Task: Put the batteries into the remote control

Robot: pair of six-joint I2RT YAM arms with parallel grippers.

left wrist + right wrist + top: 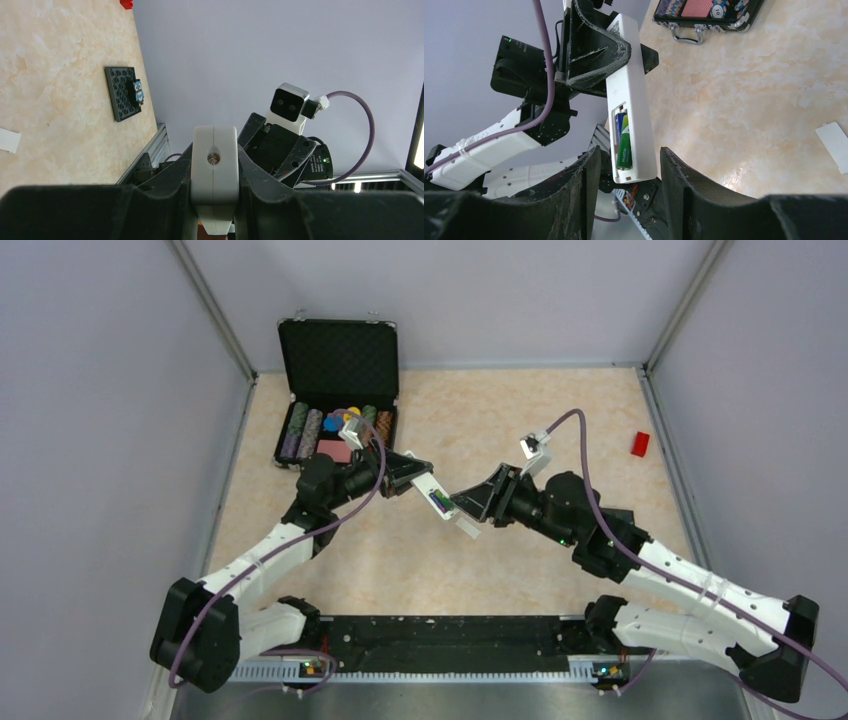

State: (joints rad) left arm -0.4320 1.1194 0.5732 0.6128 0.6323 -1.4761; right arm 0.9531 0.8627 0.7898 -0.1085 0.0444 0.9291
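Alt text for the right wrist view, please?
The left gripper holds the white remote control, its open battery recess facing the camera with a green battery tilted inside. The right gripper, open, flanks the remote's lower end; a white cover plate lies on the table.

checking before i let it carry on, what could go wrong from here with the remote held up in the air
1. The left gripper holds the remote control by one end only, off the table. A push from the open right gripper at the free end could lever it loose.
2. The recess is uncovered: the green battery shows, and the cover plate lies on the table. A tilt or knock might let a battery drop out.
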